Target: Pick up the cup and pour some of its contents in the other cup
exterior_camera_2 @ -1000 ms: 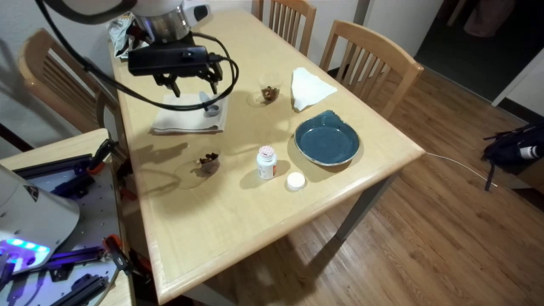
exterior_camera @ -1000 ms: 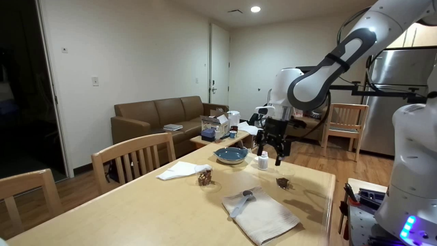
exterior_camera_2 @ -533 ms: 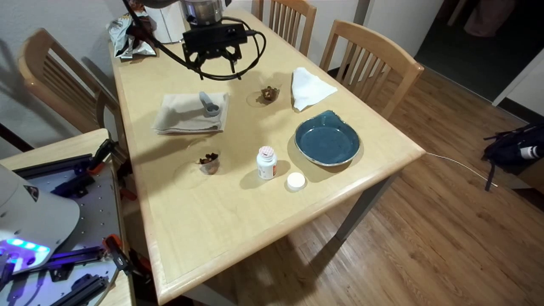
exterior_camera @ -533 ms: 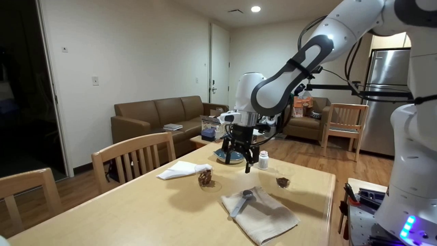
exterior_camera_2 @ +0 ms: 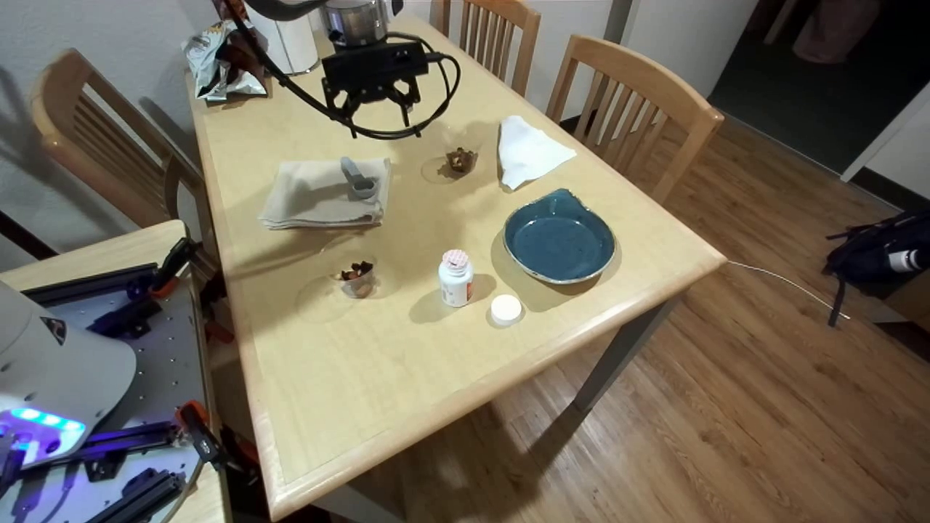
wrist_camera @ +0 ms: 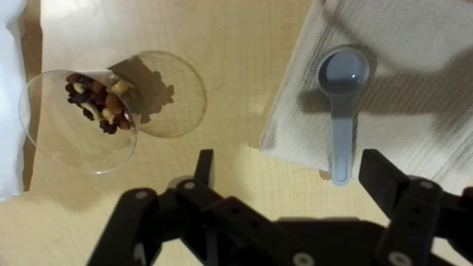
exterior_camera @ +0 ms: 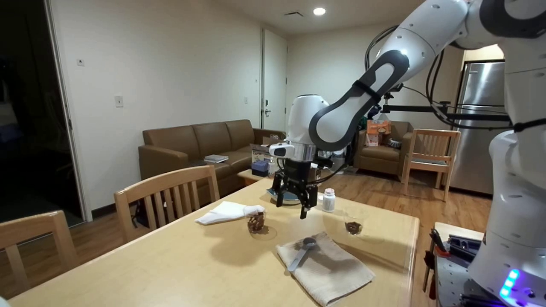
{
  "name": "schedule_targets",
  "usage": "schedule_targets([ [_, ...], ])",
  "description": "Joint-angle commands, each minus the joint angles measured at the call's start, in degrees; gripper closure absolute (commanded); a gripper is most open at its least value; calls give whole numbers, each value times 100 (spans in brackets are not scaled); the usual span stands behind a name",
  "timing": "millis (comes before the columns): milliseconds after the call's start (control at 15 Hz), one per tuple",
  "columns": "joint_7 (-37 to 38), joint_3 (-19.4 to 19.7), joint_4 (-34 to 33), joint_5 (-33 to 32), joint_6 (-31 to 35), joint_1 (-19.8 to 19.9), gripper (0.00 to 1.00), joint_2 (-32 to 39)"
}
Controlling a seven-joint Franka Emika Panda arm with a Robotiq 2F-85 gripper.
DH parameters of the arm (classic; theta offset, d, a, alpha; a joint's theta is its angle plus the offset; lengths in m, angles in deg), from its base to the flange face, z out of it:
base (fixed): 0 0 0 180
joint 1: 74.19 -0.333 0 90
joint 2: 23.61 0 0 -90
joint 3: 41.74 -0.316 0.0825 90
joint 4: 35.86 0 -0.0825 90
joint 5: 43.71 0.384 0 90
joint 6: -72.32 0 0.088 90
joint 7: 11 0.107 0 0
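Note:
A clear cup with mixed nuts and raisins (exterior_camera: pixel 256 222) stands upright on the table near the white napkin; it also shows in the wrist view (wrist_camera: pixel 98 101) at left and in an exterior view (exterior_camera_2: pixel 461 158). A second clear cup with a small amount of dark contents (exterior_camera: pixel 353 227) stands nearer the robot base, also in an exterior view (exterior_camera_2: pixel 357 281); it is out of the wrist view. My gripper (wrist_camera: pixel 290 160) is open and empty, pointing down above the table between the nut cup and the cloth. It shows in both exterior views (exterior_camera: pixel 291 209) (exterior_camera_2: pixel 386 134), apart from both cups.
A folded cloth (exterior_camera: pixel 328 273) bears a grey scoop (wrist_camera: pixel 342 122). A white bottle (exterior_camera_2: pixel 455 280), its cap (exterior_camera_2: pixel 506 309) and a blue dish (exterior_camera_2: pixel 559 240) stand toward one end. A white napkin (exterior_camera_2: pixel 534 152) lies beside the nut cup. Bags (exterior_camera_2: pixel 225 65) stand at the far end.
My gripper has moved from near the dark-content cup and bottle across toward the nut cup, mostly in the first half second, then slightly lower. The cups have not moved.

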Motion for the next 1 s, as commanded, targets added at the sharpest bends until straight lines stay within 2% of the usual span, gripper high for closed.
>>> schedule_targets([
  [0, 1214, -215, -375, -886, 369, -59, 0, 330],
  [133, 2133, -201, -595, -1467, 558, -184, 0, 494],
  [200, 2561, 307, -720, -1492, 678, -677, 0, 569],
  [400, 3879, 568, -1092, -1778, 534, -1019, 0, 801],
  [467, 3478, -66, -1169, -1699, 238, -468, 0, 824],
  [533, 3505, -65, -933, -1823, 491, -424, 0, 675],
  [800, 3484, -284, -1084, -1775, 324, -274, 0, 797],
  [933, 4187, -60, -1156, -2235, 387, -446, 0, 860],
])
